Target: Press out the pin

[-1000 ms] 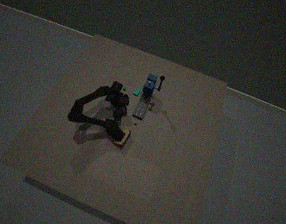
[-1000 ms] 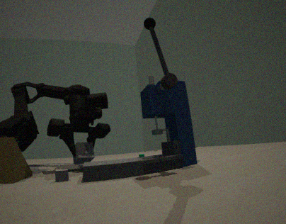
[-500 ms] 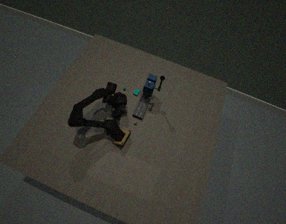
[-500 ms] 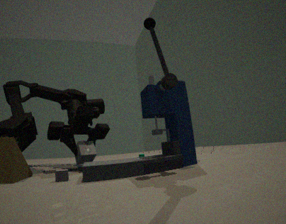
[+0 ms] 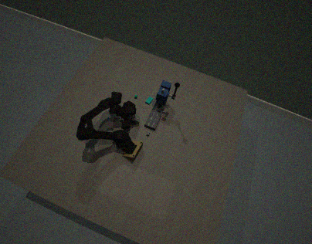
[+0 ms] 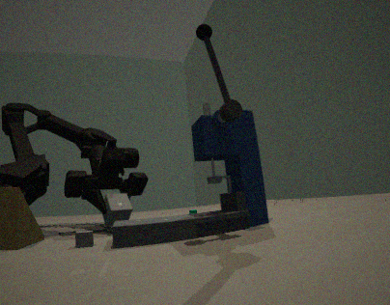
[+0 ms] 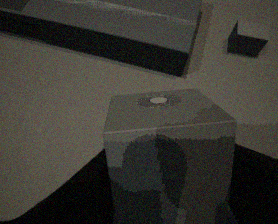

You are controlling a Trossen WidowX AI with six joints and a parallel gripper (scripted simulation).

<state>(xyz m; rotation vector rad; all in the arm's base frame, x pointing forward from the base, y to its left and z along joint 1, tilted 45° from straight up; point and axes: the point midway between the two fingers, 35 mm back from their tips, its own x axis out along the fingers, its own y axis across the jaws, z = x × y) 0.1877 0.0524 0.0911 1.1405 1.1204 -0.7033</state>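
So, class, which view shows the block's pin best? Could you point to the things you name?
The wrist view: the pin [image 7: 158, 100] appears as a pale disc in the top of the block [image 6: 119, 206] [image 7: 167, 112]. Exterior shows the block small, tilted; top doesn't distinguish the pin.

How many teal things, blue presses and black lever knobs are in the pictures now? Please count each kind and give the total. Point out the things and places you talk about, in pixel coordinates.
Teal things [image 5: 149, 100] [image 6: 193, 211]: 2, one larger and one smaller
Blue presses [image 5: 161, 96] [image 6: 242, 167]: 1
Black lever knobs [image 5: 177, 85] [image 6: 204, 32]: 1
Total: 4
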